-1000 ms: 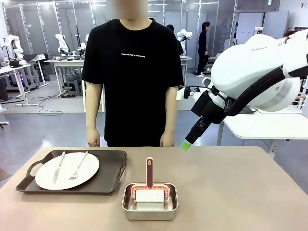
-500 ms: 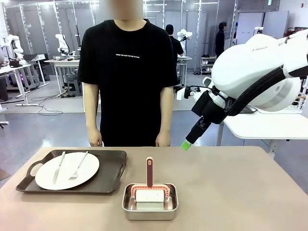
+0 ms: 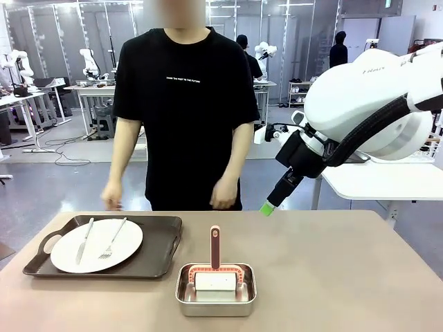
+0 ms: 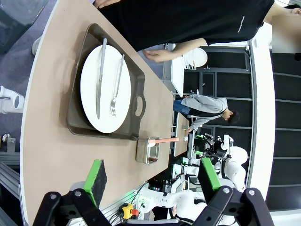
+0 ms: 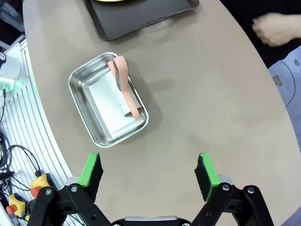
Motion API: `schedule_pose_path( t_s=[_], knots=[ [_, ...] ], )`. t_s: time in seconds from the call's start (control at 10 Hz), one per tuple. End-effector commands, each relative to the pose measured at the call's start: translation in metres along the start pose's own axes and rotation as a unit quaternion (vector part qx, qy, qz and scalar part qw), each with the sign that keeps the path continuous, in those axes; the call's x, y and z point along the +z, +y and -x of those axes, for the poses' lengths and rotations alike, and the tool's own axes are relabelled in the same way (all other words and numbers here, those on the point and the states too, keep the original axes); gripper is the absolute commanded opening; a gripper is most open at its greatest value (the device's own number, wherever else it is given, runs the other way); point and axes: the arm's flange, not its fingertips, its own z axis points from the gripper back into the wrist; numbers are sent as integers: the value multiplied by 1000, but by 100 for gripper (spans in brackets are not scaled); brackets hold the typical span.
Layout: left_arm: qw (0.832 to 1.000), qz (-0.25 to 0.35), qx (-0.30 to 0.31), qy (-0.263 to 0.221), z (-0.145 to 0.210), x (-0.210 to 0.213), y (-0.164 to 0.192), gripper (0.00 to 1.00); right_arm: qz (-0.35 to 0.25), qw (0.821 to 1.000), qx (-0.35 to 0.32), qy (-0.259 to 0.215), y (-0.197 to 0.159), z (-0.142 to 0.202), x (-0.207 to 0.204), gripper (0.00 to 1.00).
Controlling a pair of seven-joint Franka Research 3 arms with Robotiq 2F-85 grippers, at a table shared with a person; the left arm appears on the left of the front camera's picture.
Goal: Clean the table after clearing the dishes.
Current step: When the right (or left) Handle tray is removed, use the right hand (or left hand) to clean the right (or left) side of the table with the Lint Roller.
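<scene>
Your left end effector (image 4: 151, 173) and right end effector (image 5: 148, 167) hang over the counter (image 3: 332, 277), each with jaws apart and empty, probably leaving the person (image 3: 187, 104) room to clear the plate (image 3: 66, 257) and tray (image 3: 163, 242) at the left; the brush (image 3: 215, 245) waits in the pan (image 3: 183, 294), near centre.

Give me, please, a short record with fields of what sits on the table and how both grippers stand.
table: tan, rounded corners
dishes: white plate with knife and fork, on dark tray, robot's left
pan: steel, mid-table, pink-handled tool inside
left gripper: open, empty
right gripper: open, empty, above table
person: far side, hand near table edge
</scene>
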Motion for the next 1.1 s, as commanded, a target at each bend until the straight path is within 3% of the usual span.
schedule_pose_path(
  t_s=[0.0, 0.2, 0.3, 0.4, 0.7, 1.0],
  knots=[
    [1000, 4, -3, -6, 0, 2, 0, 100, 0, 1000, -3, 8, 0, -2, 1, 100],
    [1000, 4, -3, -6, 0, 2, 0, 100, 0, 1000, 0, 0, 0, 0, 0, 100],
    [1000, 4, -3, -6, 0, 2, 0, 100, -111, 986, -69, -104, -18, 22, 42, 100],
    [1000, 4, -3, -6, 0, 2, 0, 100, -191, 963, -104, -159, -31, 53, 70, 100],
    [1000, 4, -3, -6, 0, 2, 0, 100, -302, 898, -161, -277, -46, 141, 114, 100],
    [1000, 4, -3, -6, 0, 2, 0, 100, -376, 799, -253, -396, -78, 258, 140, 100]
  ],
)
